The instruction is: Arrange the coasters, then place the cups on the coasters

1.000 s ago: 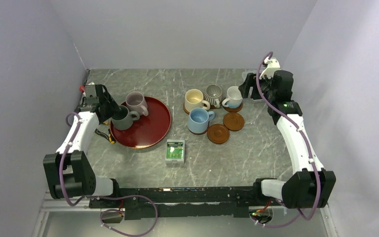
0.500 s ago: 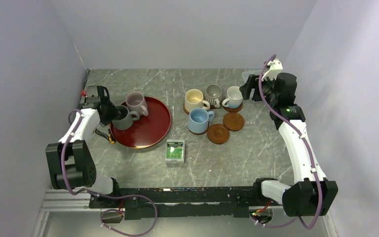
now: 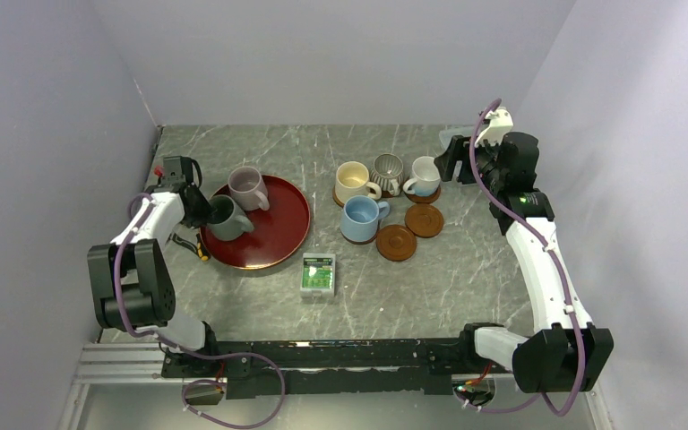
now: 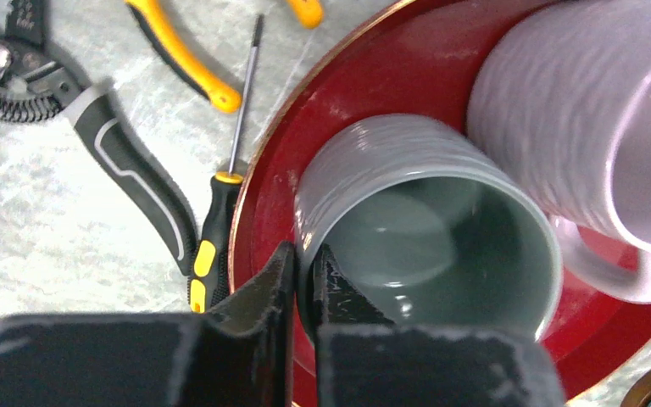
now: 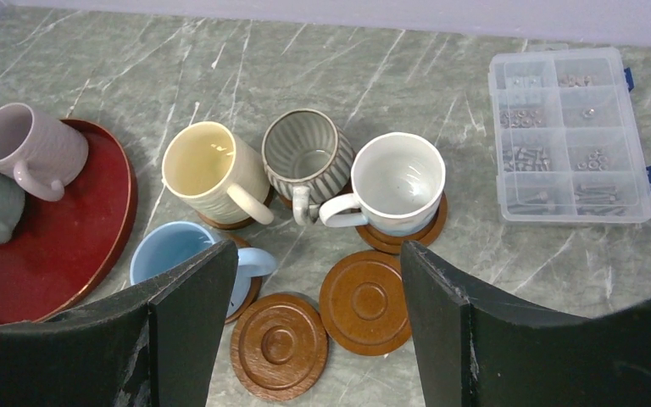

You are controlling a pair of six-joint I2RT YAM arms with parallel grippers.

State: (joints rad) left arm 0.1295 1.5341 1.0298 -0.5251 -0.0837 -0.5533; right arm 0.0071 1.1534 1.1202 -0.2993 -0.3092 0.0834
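Observation:
My left gripper (image 4: 305, 256) is shut on the near rim of the grey-green cup (image 4: 424, 229), one finger inside and one outside. That cup (image 3: 224, 218) stands on the dark-red tray (image 3: 278, 235) beside the mauve-pink cup (image 3: 248, 186). The cream cup (image 5: 208, 170), striped cup (image 5: 305, 157), white cup (image 5: 398, 182) and light blue cup (image 5: 174, 254) each sit on a coaster. Two bare coasters (image 5: 366, 301) (image 5: 278, 343) lie below them. My right gripper (image 5: 318, 252) hangs open above these, holding nothing; in the top view it (image 3: 450, 161) is right of the white cup.
Pliers (image 4: 136, 182) and a yellow-handled screwdriver (image 4: 220, 195) lie on the table left of the tray. A small green box (image 3: 318, 275) sits in front of the tray. A clear parts box (image 5: 572, 136) stands at the back right.
My left gripper has closed onto the rim of the grey-green cup, and the left arm has lowered. The right arm lifted slightly and then held still.

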